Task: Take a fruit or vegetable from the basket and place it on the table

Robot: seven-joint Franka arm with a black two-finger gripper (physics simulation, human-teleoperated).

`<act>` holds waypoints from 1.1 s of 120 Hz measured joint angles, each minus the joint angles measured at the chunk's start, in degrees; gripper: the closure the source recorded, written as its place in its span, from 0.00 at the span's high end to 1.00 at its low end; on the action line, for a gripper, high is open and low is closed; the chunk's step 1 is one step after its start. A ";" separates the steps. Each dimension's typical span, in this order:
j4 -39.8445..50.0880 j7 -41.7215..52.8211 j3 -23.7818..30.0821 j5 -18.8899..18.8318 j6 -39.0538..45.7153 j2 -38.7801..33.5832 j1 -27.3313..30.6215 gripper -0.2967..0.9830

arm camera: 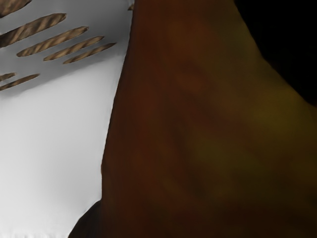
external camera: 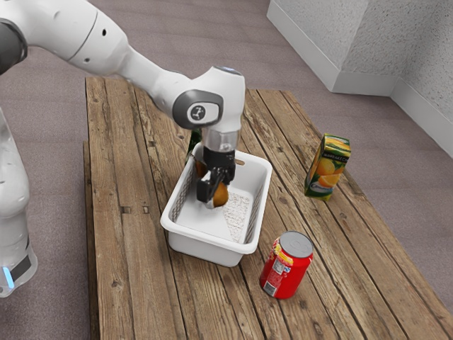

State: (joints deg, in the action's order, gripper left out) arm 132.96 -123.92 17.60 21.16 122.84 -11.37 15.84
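Gripping the orange-brown fruit [external camera: 221,197] from two sides, jaws down inside the white basket [external camera: 205,249].

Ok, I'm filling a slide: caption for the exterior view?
Robot tool at fruit in white basket, red can nearby.

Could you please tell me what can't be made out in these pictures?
- The orange-brown produce's kind: partly behind the end effector in the exterior view, blurred in the wrist view.
- The dark green thing: mostly hidden in the exterior view by the arm and basket.
- The can's fine print: too small in the exterior view.
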 joint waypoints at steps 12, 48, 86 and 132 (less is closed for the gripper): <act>-1.22 0.37 0.16 -1.34 -0.31 -1.16 -0.82 0.40; -21.72 1.28 4.88 -21.02 -4.21 0.66 -2.14 0.36; -44.08 1.37 7.45 -29.89 -5.68 21.25 -6.81 0.43; -41.65 0.43 5.96 -33.93 -4.29 20.08 -8.39 0.74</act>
State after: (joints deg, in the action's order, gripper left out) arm 91.31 -123.49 23.56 -12.77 118.54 8.72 7.46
